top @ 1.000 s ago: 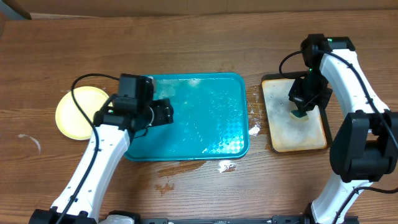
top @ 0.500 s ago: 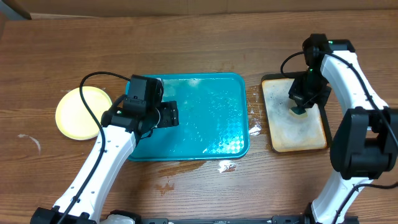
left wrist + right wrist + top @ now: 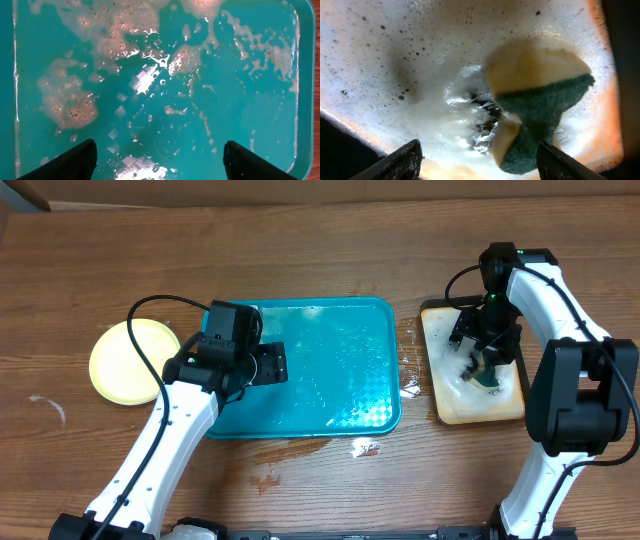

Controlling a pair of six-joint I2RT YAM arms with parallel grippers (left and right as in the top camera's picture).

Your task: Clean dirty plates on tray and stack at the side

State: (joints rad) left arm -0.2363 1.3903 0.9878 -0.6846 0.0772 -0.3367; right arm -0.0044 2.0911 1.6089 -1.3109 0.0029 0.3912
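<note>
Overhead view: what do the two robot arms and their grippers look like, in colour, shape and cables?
Both the left arm and the right arm have smooth white tubular links joined by blocky black joints. A thin black cable loops beside each wrist. The left gripper and the right gripper are black; in the wrist views their fingertips appear as dark wedge shapes.

A green-and-yellow sponge (image 3: 535,107) lies in suds on the beige tray (image 3: 450,405) on the wooden table (image 3: 300,240)
</note>
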